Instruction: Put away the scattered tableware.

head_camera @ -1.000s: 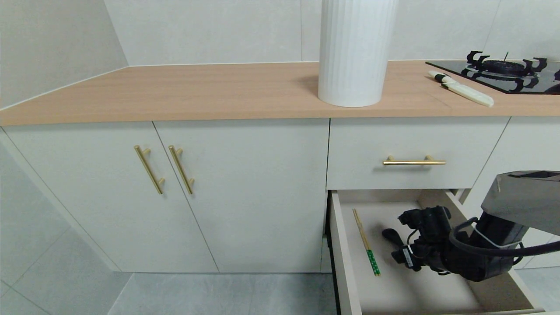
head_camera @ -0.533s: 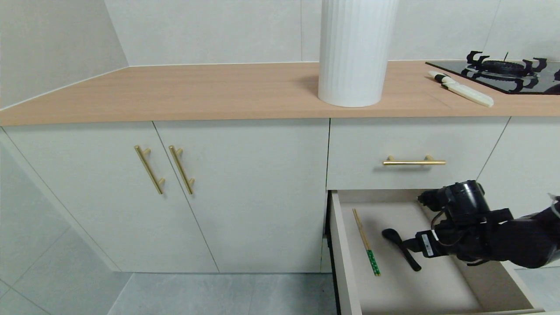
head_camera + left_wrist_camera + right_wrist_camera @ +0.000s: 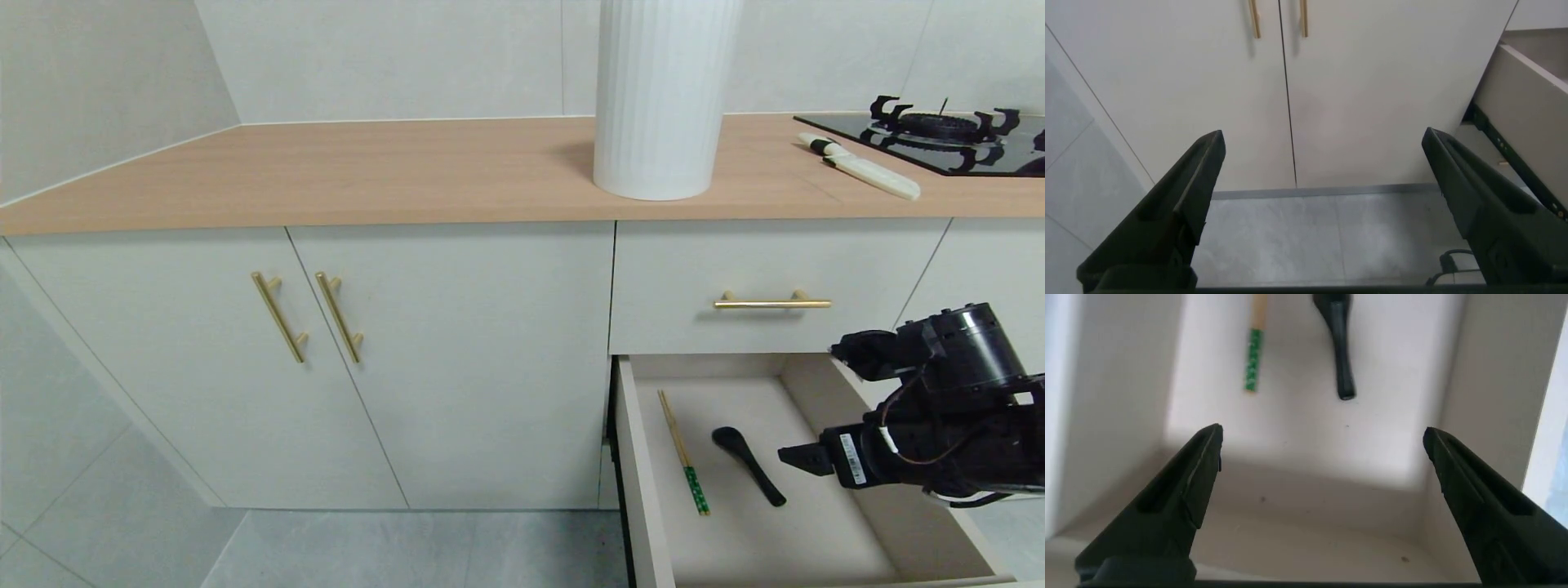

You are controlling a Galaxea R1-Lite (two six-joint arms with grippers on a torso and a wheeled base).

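Black spoon [image 3: 747, 464] and chopsticks [image 3: 684, 464] lay in the open drawer [image 3: 642, 490], my right gripper [image 3: 834, 407] spread empty above; next, I judged, the knife [image 3: 861, 166] near the worktop's [image 3: 367, 171] right edge.

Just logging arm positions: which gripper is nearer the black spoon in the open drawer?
Right. The right gripper hangs open over the drawer, just right of the spoon. The left gripper is open in front of the cabinet doors, left of the drawer.

readable text: none | white sticker [image 3: 849, 468] on right gripper [image 3: 810, 404]: print too small
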